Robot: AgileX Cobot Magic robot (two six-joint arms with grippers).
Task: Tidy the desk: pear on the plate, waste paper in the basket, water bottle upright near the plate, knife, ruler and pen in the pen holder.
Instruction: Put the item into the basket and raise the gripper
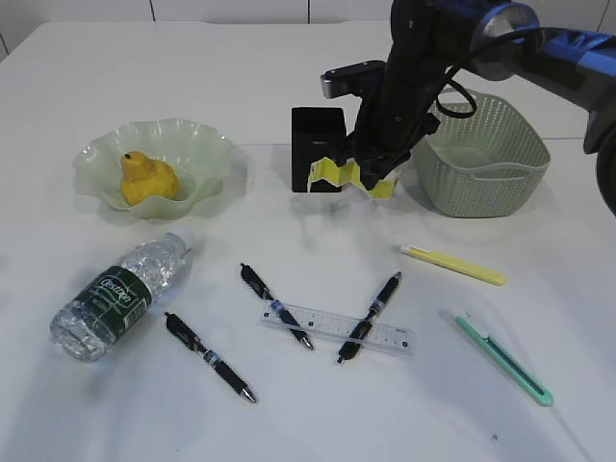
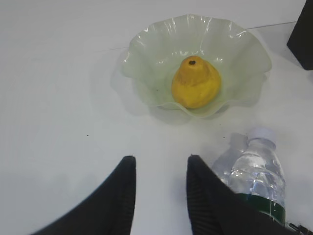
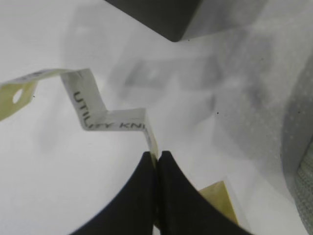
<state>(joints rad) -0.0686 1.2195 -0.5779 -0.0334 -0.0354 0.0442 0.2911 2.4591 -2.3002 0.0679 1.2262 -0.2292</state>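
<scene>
Between the pen holder (image 1: 319, 147) and the basket (image 1: 484, 159), at about one o'clock from the table's (image 1: 115, 404) middle, the waste paper (image 1: 337, 173) is pinched in the right claw (image 3: 157, 159), whose jaws are clenched on the folded strip just above the surface. At ten o'clock the pear (image 1: 146, 178) is seen resting in the plate (image 1: 207, 146). At eight o'clock the water bottle (image 1: 115, 295) lies on its side. The left claw (image 2: 159, 169) is held released above bare table, nothing between its jaws. Towards six o'clock the ruler (image 1: 337, 327) lies flat among three pens (image 1: 209, 356), two crossing it. At four o'clock two knives (image 1: 502, 358) are laid apart.
</scene>
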